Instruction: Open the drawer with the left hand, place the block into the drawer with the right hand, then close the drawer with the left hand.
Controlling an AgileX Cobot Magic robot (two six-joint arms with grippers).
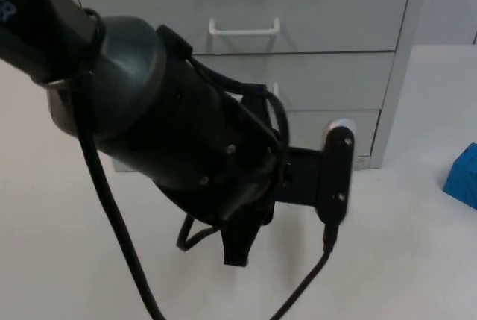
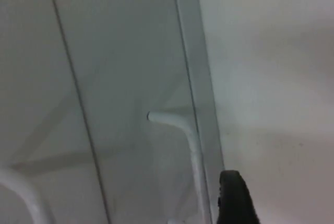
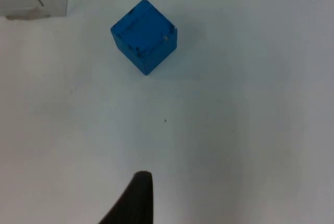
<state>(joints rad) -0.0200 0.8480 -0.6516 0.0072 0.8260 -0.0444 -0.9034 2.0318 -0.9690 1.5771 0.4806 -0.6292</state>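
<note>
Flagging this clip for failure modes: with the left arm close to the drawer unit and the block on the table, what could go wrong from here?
1. The left end effector sits near a drawer handle but beside it; a slight misalignment could make it slide off or miss.
2. All drawers of the drawer unit look shut, so the blue block must wait; moving early would hit a closed front.
3. The block rests apart from the right end effector with an edge turned toward it, so a grasp may slip.

Top view overlooks drawer unit (image 1: 246,59), left wrist close on it, right wrist above table (image 3: 235,130)
</note>
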